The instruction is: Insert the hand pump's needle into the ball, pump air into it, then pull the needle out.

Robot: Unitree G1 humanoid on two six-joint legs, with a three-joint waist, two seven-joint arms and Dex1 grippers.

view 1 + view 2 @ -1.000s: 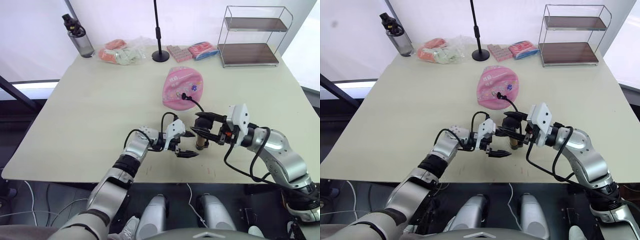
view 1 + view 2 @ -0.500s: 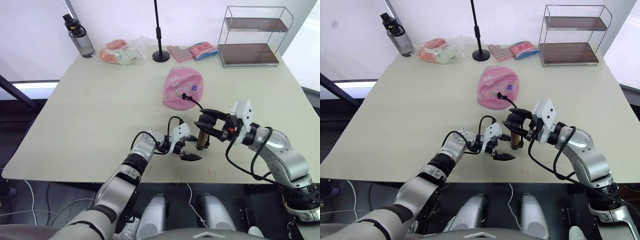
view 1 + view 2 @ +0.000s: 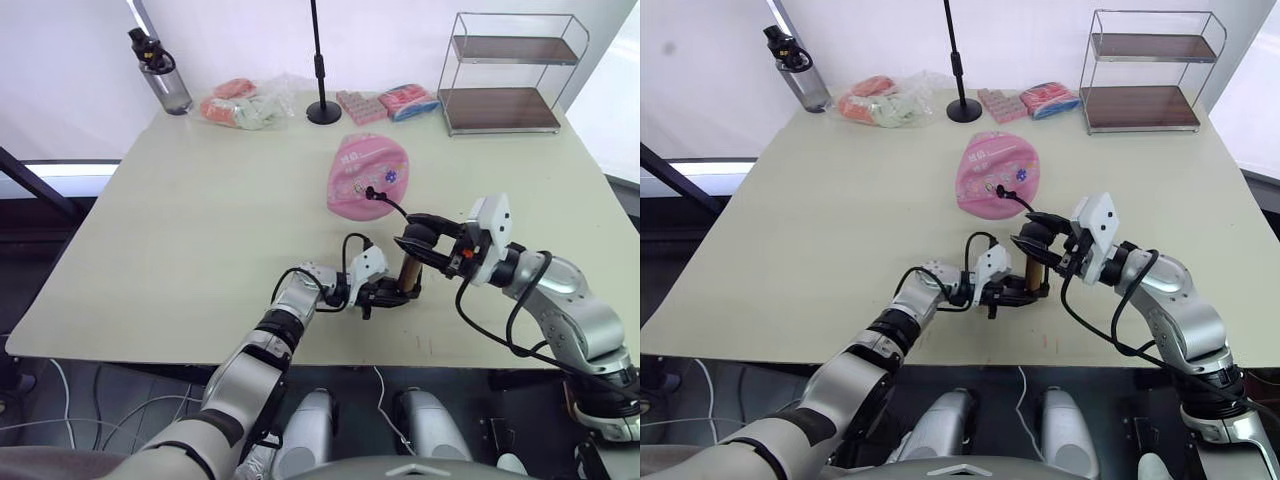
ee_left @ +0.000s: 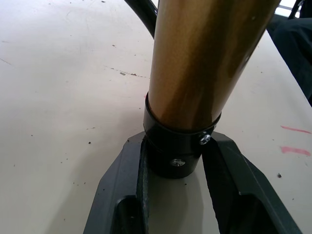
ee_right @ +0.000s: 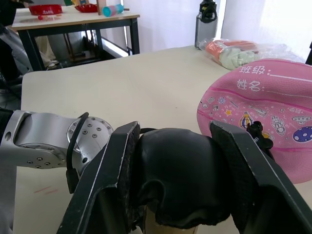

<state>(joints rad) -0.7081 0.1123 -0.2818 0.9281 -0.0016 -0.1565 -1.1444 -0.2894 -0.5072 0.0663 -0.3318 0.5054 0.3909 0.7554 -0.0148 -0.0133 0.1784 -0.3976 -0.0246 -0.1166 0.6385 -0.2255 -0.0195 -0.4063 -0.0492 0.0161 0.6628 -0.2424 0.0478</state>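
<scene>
Gold-bronze hand pump [image 3: 408,276] stands upright near the table's near edge, left gripper [image 4: 178,168] pinching its black bottom cap and right gripper [image 5: 181,187] clamped on the black T-handle on top. Its thin black hose runs far-side to a fitting at the saggy pink printed ball [image 3: 366,173]; whether the needle is seated I cannot tell.

Judgement: barrel rigid and slick, so the caps are the safer holds; ball soft, light, likely to shift. Black stand pole [image 3: 320,60], snack packets [image 3: 240,105], bottle [image 3: 160,72] and wire shelf [image 3: 508,72] sit well apart at the far edge, not obstructing.

The ball [image 5: 265,105] bears the printed characters 班级 and 姓名.
</scene>
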